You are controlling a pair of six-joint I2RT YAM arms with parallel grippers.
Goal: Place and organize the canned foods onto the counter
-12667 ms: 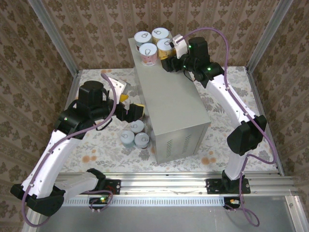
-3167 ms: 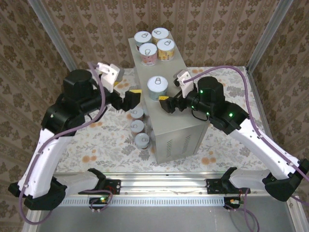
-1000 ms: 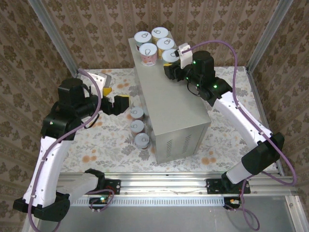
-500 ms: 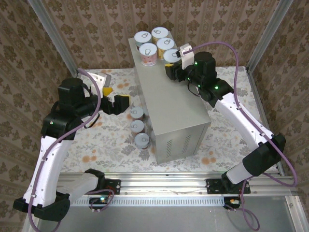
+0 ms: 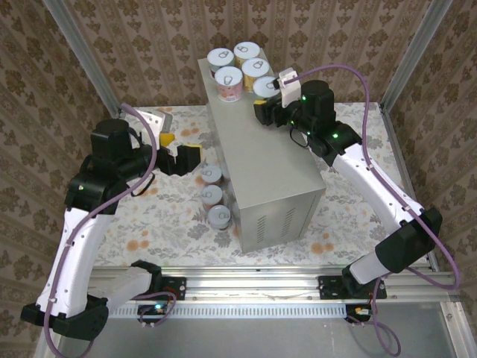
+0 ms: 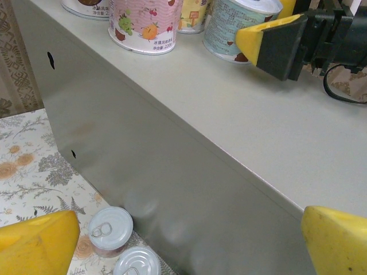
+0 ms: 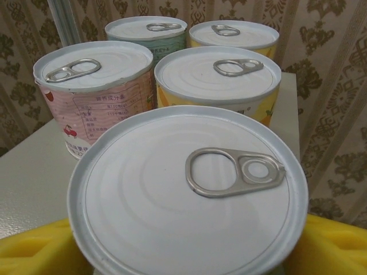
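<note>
Placing step: the right gripper [image 5: 264, 94] straddles a fifth can [image 7: 186, 189] on the counter [image 5: 268, 171], at 5 o'clock of the four-can block; clamped or clear, I cannot tell. The left gripper [image 5: 179, 149] gapes empty and should next drop onto the three cans [image 5: 212, 196] at the counter's 9 o'clock.

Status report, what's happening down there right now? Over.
Left gripper open, empty, beside counter. Right gripper straddles fifth can on counter, grip unclear. Three cans on floor cloth. Nothing seen in the way.
</note>
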